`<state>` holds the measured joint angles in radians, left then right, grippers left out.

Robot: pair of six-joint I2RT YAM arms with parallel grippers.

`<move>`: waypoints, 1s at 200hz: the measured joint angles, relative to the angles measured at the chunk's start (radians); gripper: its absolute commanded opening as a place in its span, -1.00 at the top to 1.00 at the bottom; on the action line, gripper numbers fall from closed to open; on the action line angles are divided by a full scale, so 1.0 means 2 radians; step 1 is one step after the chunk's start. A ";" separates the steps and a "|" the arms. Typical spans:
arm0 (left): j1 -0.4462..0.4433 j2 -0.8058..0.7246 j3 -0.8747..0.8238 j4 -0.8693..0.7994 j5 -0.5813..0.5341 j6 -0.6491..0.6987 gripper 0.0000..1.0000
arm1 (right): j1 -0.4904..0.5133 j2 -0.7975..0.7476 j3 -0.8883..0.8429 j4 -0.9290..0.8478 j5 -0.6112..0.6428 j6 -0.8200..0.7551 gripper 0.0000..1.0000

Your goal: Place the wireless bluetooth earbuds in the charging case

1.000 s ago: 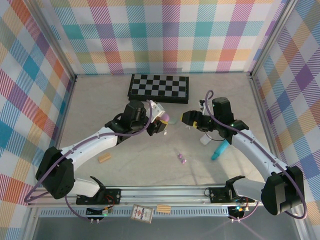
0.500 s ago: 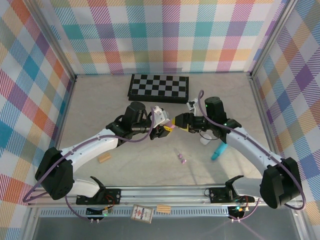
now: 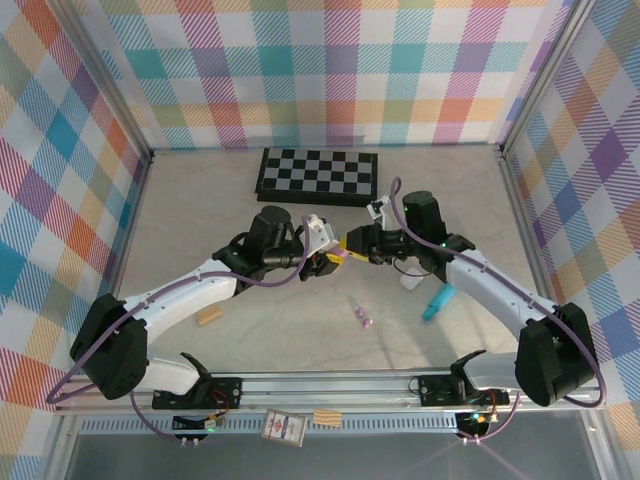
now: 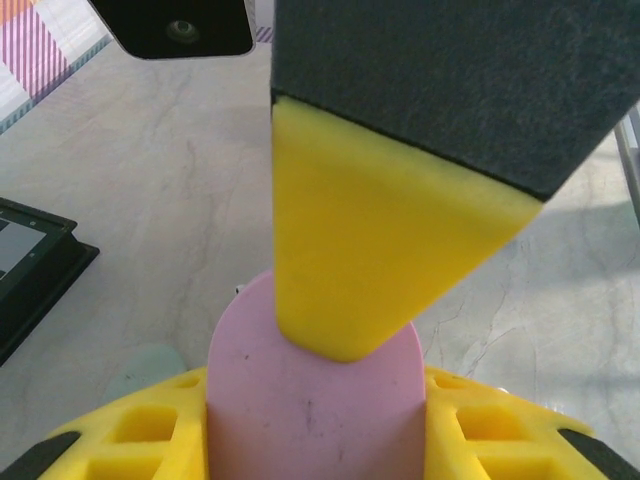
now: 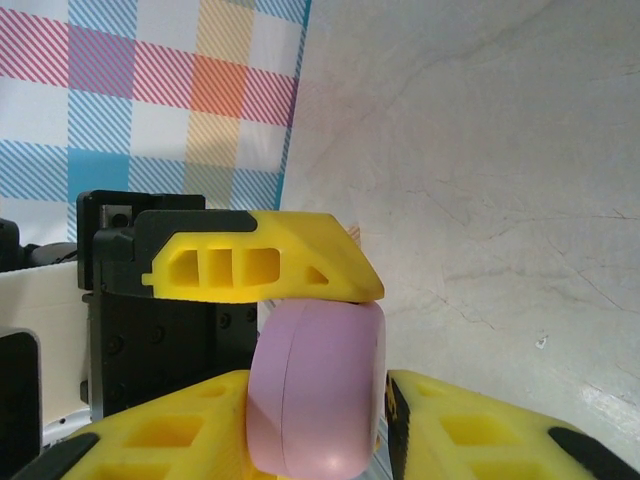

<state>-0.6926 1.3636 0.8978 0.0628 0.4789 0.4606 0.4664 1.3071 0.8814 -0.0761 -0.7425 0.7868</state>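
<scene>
Status: left pincer (image 3: 328, 264) and right pincer (image 3: 352, 241) both clamped on pink charging case (image 3: 342, 254), tip to tip just off checkerboard's (image 3: 318, 174) near edge; pink-purple earbuds (image 3: 364, 317) lie loose on desk (image 3: 200, 220), further out on checkerboard's near side.

text: none legible | card (image 3: 283, 427): print too small to read
</scene>
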 measured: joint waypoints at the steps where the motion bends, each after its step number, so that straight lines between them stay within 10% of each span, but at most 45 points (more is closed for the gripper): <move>1: 0.000 0.000 0.000 0.000 0.000 0.000 0.23 | 0.000 0.000 0.000 0.000 0.000 0.000 0.22; 57: 0.000 0.001 -0.026 0.045 -0.012 -0.002 0.17 | 0.003 0.007 0.005 -0.006 0.018 0.005 0.59; 117: -0.003 -0.014 -0.095 0.221 -0.019 -0.047 -0.57 | -0.017 -0.032 -0.021 0.035 0.034 0.055 0.74; 127: -0.002 -0.014 -0.111 0.261 -0.019 -0.067 -1.00 | -0.026 -0.038 -0.033 0.059 0.027 0.074 0.74; 200: 0.007 0.050 -0.159 0.525 0.000 -0.171 -0.87 | -0.051 -0.044 -0.096 0.269 -0.029 0.239 0.75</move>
<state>-0.6781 1.4635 0.5797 1.1133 0.4782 0.1188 0.3645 1.2198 0.6895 0.4622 -0.8005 1.2640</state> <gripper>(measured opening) 0.944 0.250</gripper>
